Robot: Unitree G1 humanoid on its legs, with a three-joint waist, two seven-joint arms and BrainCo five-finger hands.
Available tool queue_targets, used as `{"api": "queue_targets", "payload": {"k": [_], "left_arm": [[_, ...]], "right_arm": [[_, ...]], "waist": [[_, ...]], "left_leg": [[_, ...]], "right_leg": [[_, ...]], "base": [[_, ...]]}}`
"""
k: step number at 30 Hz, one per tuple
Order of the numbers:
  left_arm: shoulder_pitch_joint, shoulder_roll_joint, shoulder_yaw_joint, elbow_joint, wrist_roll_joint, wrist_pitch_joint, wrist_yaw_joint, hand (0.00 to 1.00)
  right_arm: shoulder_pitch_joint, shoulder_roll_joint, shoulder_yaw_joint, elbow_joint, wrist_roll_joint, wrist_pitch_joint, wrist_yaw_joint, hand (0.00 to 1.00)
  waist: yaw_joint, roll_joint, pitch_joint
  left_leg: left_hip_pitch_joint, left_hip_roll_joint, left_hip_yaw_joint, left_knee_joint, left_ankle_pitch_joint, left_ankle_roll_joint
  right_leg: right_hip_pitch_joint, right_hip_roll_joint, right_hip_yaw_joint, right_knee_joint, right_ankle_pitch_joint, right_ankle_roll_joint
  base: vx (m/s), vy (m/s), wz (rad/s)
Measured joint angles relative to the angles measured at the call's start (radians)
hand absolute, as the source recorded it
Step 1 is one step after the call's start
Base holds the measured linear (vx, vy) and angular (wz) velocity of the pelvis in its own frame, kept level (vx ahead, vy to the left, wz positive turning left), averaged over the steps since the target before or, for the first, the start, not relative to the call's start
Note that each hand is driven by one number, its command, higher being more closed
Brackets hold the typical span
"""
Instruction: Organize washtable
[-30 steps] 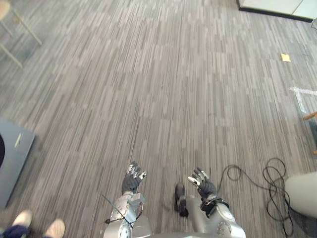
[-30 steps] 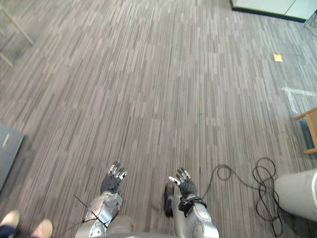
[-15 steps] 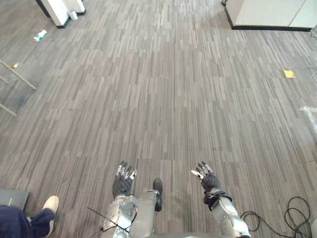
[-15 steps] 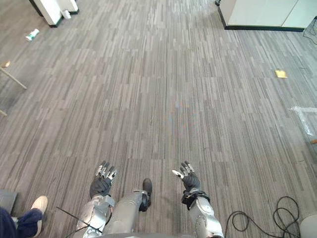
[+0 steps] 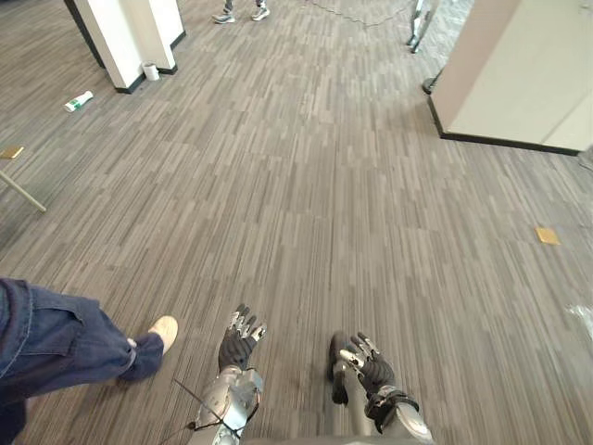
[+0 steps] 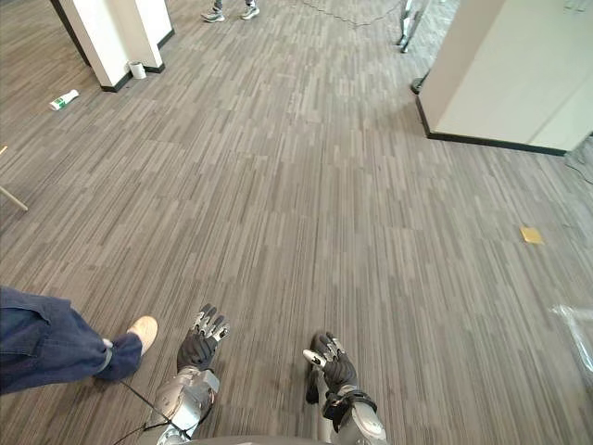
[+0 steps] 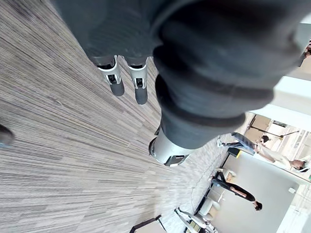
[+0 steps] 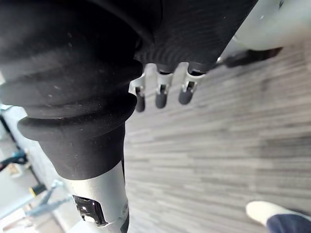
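- Both hands low and in front of the body, over bare striped carpet floor (image 5: pixel 306 204). No washtable or tabletop in front of the robot, so where the task's things lie: can't tell from here.
- L hand (image 5: pixel 238 345): fingers (image 7: pixel 115 85) straight-ish, relaxed, spread, nothing in them. Palm faces down/forward toward the floor; reads as a carry-nothing neutral pose, not a reach.
- R hand (image 5: pixel 369 364): fingers (image 8: pixel 160 98) loosely extended w/ slight bend, empty. Held at about the same height as L, apart from it; judgement: arms parked symmetric for balance while standing/walking, not for a grasp.
- Person's leg in blue trousers w/ light shoe (image 5: pixel 163 331) just beside L hand, on the robot's left; near enough that an arm swing that way = contact risk.
- Far floor, left: small white-green bottle (image 5: pixel 79 101) lying on its side, near a white pillar (image 5: pixel 130 37); paper roll (image 5: pixel 150 70) at the pillar's base. Whether any belong to the task: unclear.
- Right: large pale cabinet block (image 5: pixel 519 74), dark base strip; small yellow scrap (image 5: pixel 548 235) on floor nearby.
- Stage: scene fits both heading to the washtable and having left it. Not settled.
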State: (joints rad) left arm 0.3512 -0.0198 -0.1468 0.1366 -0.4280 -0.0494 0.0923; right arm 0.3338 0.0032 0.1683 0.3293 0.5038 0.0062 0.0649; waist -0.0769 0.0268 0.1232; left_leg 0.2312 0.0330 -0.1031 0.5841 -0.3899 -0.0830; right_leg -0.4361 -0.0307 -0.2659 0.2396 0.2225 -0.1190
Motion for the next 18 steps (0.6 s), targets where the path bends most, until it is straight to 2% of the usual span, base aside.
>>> {"api": "queue_targets", "payload": {"k": [1,2,3,4,5,6,7,8,9,10,11,12,13,14,15,16,17,18], "left_arm": [[0.001,-0.023,0.002,0.005,0.000,0.000,0.001,0.00],[0.000,-0.042,0.009,0.010,0.000,-0.004,0.002,0.00],[-0.013,-0.042,0.017,0.039,-0.032,-0.004,-0.003,0.00],[-0.024,-0.042,0.024,0.048,-0.052,-0.004,-0.003,0.00],[-0.024,-0.034,0.034,0.046,-0.056,-0.004,-0.001,0.00],[-0.015,-0.034,0.040,0.045,-0.060,-0.004,0.007,0.00],[-0.014,-0.034,0.040,0.044,-0.061,-0.004,0.013,0.00],[-0.005,-0.035,0.044,0.037,-0.062,-0.005,0.024,0.00],[0.002,-0.039,0.051,0.033,-0.061,-0.005,0.025,0.00],[0.007,-0.046,0.056,0.028,-0.061,-0.005,0.027,0.00],[0.029,-0.050,0.071,-0.002,-0.062,-0.006,0.039,0.00],[0.061,-0.059,0.090,-0.040,-0.061,-0.008,0.049,0.00],[0.080,-0.066,0.100,-0.061,-0.061,-0.012,0.055,0.00],[0.092,-0.070,0.114,-0.074,-0.060,-0.016,0.066,0.00],[0.096,-0.073,0.133,-0.074,-0.059,-0.019,0.079,0.00],[0.106,-0.073,0.132,-0.074,-0.058,-0.022,0.084,0.00],[0.101,-0.070,0.128,-0.074,-0.058,-0.026,0.085,0.00],[0.077,-0.060,0.117,-0.073,-0.057,-0.027,0.098,0.00]], "right_arm": [[-0.007,-0.025,-0.001,-0.010,0.001,0.000,0.000,0.00],[-0.020,-0.053,0.000,-0.040,0.001,0.000,0.001,0.00],[-0.046,-0.053,0.005,-0.038,0.012,-0.001,0.000,0.00],[-0.057,-0.053,-0.003,-0.035,0.018,0.000,-0.001,0.00],[-0.076,-0.048,-0.006,-0.034,-0.031,-0.005,-0.030,0.00],[-0.107,-0.044,-0.006,-0.034,-0.157,-0.019,-0.090,0.00],[-0.124,-0.044,-0.008,-0.038,-0.200,-0.030,-0.113,0.00],[-0.164,-0.045,-0.008,-0.040,-0.246,-0.046,-0.132,0.00],[-0.203,-0.045,-0.007,-0.040,-0.271,-0.052,-0.138,0.00],[-0.215,-0.045,-0.003,-0.039,-0.277,-0.054,-0.140,0.00],[-0.225,-0.044,0.012,-0.039,-0.293,-0.057,-0.141,0.00],[-0.222,-0.043,0.039,-0.036,-0.314,-0.058,-0.142,0.00],[-0.222,-0.042,0.053,-0.032,-0.322,-0.058,-0.141,0.00],[-0.220,-0.035,0.091,0.000,-0.337,-0.059,-0.141,0.00],[-0.205,-0.015,0.134,0.067,-0.356,-0.058,-0.140,0.00],[-0.200,-0.008,0.159,0.098,-0.364,-0.058,-0.139,0.00],[-0.198,0.005,0.200,0.142,-0.388,-0.057,-0.139,0.00],[-0.202,0.026,0.238,0.195,-0.433,-0.054,-0.137,0.00]], "waist": [[0.012,0.047,-0.008],[0.022,0.091,0.004],[0.038,0.103,0.023],[0.041,0.101,0.036],[0.046,0.083,0.054],[0.075,0.055,0.062],[0.093,0.047,0.062],[0.104,0.042,0.065],[0.120,0.041,0.069],[0.125,0.035,0.073],[0.137,0.031,0.074],[0.151,0.034,0.071],[0.156,0.047,0.067],[0.171,0.057,0.061],[0.183,0.028,0.032],[0.183,0.020,0.021],[0.183,0.012,0.011],[0.175,-0.023,0.019]], "left_leg": [[-0.034,0.038,0.006,0.077,0.054,-0.032],[-0.086,0.082,0.044,0.215,0.252,-0.028],[-0.152,0.135,0.087,0.386,0.352,-0.005],[-0.225,0.177,0.108,0.540,0.293,0.073],[-0.290,0.187,0.128,0.629,0.250,0.126],[-0.368,0.176,0.158,0.642,0.193,0.143],[-0.415,0.170,0.166,0.621,0.161,0.136],[-0.505,0.153,0.180,0.521,0.121,0.114],[-0.573,0.125,0.192,0.343,0.111,0.099],[-0.591,0.102,0.194,0.230,0.117,0.090],[-0.607,0.057,0.193,-0.018,0.151,0.047],[-0.610,0.046,0.191,-0.245,0.206,-0.016],[-0.623,0.047,0.191,-0.311,0.224,-0.034],[-0.641,0.046,0.198,-0.327,0.307,-0.023],[-0.623,0.015,0.245,-0.310,0.406,0.048],[-0.612,0.010,0.262,-0.309,0.447,0.094],[-0.602,-0.003,0.278,-0.284,0.457,0.176],[-0.573,-0.037,0.288,-0.251,0.404,0.201]], "right_leg": [[0.003,0.041,-0.011,0.026,-0.032,0.008],[0.050,0.102,0.004,0.024,-0.095,-0.010],[0.136,0.152,0.036,-0.012,-0.144,-0.021],[0.218,0.181,0.042,-0.056,-0.155,-0.024],[0.306,0.196,0.059,-0.098,-0.171,-0.025],[0.393,0.200,0.116,-0.136,-0.199,-0.038],[0.427,0.199,0.143,-0.157,-0.212,-0.038],[0.482,0.199,0.188,-0.184,-0.244,-0.039],[0.523,0.190,0.224,-0.195,-0.283,-0.036],[0.538,0.180,0.242,-0.195,-0.304,-0.033],[0.577,0.160,0.271,-0.195,-0.350,-0.025],[0.617,0.152,0.302,-0.197,-0.395,-0.004],[0.635,0.153,0.312,-0.195,-0.419,0.013],[0.672,0.141,0.328,-0.172,-0.467,0.049],[0.678,0.096,0.326,-0.109,-0.511,0.104],[0.663,0.080,0.322,-0.043,-0.530,0.136],[0.608,0.056,0.319,0.114,-0.548,0.167],[0.504,0.021,0.315,0.378,-0.500,0.177]], "base": [[1.10,-0.234,-0.22],[1.03,-0.189,-0.73],[0.99,-0.173,-0.65],[0.75,-0.136,-0.40],[0.71,-0.132,-0.53],[0.70,-0.114,-0.71],[0.66,-0.065,-1.02],[0.61,0.001,-0.94],[0.60,0.031,-0.84],[0.59,0.092,-0.70],[0.63,0.140,-0.67],[0.66,0.168,-0.67],[0.72,0.227,-0.69],[0.80,0.289,-0.61],[0.84,0.297,-0.52],[0.92,0.295,-0.28],[0.91,0.261,-0.02],[1.01,0.288,0.05]]}}
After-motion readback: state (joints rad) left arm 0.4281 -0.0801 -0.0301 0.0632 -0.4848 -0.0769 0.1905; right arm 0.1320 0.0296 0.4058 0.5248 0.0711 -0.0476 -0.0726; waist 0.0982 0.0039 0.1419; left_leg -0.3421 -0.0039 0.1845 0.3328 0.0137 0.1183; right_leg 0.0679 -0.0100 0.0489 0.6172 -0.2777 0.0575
